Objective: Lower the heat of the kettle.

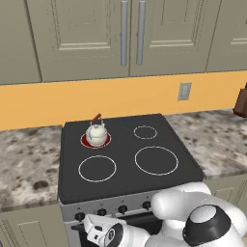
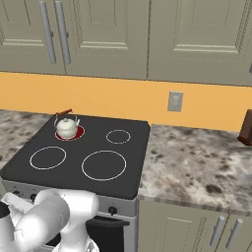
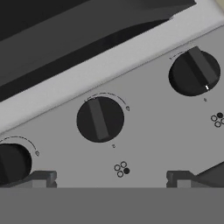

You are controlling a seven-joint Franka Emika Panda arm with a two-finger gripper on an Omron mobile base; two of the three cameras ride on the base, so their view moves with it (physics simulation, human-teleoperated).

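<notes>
Kettle (image 1: 96, 134) sits on the far-left burner (image 1: 95, 140) of the black stove top (image 1: 126, 157), and that ring glows red under it. Reddish handle angles up toward the back wall; same kettle in the right base view (image 2: 67, 127), far-left corner of the cooktop.

Arm is bent low in front of the stove, w/ the hand down at the control panel (image 1: 111, 210) near its left end. Gripper (image 3: 109, 180) is up close to the knob row: fingertips (image 3: 40, 178) stand well apart, wide open, nothing between them, not touching any knob. Middle knob (image 3: 100, 119) lies just above the gap between the tips, bar roughly upright w/ a slight tilt. Right knob (image 3: 194, 72) has its bar turned diagonal, small white mark at its lower end. Left knob (image 3: 13, 162) is partly cut off at the edge.
</notes>
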